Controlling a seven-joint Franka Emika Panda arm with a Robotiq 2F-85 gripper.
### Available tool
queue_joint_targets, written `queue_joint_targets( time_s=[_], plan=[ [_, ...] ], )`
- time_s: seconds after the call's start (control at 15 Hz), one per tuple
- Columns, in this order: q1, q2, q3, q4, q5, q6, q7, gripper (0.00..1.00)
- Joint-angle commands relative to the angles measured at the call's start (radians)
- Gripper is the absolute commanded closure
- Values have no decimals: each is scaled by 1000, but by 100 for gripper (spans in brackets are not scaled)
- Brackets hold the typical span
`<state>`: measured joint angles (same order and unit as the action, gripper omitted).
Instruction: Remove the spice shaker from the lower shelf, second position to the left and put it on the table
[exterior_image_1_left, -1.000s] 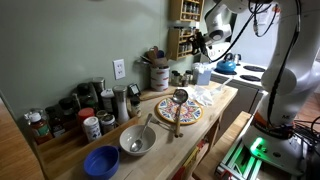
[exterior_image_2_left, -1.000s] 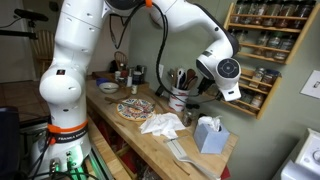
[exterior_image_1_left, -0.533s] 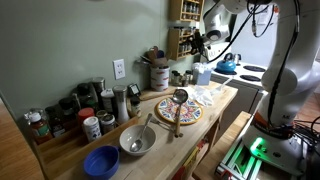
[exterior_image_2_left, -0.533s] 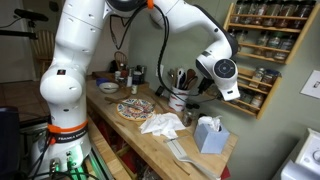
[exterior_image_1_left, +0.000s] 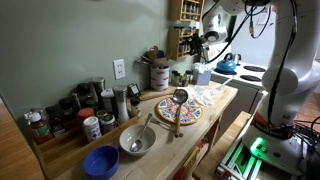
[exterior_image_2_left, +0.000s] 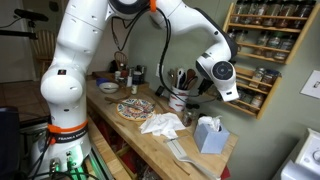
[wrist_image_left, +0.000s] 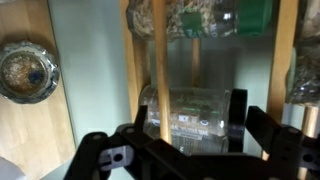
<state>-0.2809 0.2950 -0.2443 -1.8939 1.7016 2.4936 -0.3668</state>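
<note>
Wrist has nudged slightly toward the rack since a second ago; everything on the surface (exterior_image_1_left: 185, 135) is where it was. Hand (wrist_image_left: 190, 132) is level with the lower shelf (exterior_image_2_left: 250, 103), fingers spread wide apart, nothing gripped. Wrist view is rotated, so the shelf boards run vertically. Spice shaker (wrist_image_left: 195, 108), clear with a dark cap, sits on that shelf between the two fingers and behind the thin wooden front rail (wrist_image_left: 160, 70), which crosses its body. Can't tell whether either finger touches it. Tight fit: shelf boards bracket the shaker at both ends, and a green-capped jar (wrist_image_left: 215, 18) stands just beside it in the same tier. In an exterior view the utensil crock (exterior_image_2_left: 178, 97) stands under the rack, with the crumpled cloth (exterior_image_2_left: 160, 125) and tissue box (exterior_image_2_left: 208, 133) near it. Open wood is along the front edge.
</note>
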Motion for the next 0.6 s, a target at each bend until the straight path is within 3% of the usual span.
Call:
queue_joint_targets(
  time_s=[0.0, 0.53],
  plan=[
    [8, 12, -6, 2, 0, 19, -27, 0],
    [5, -26, -26, -43, -168, 21, 7, 0]
  ],
)
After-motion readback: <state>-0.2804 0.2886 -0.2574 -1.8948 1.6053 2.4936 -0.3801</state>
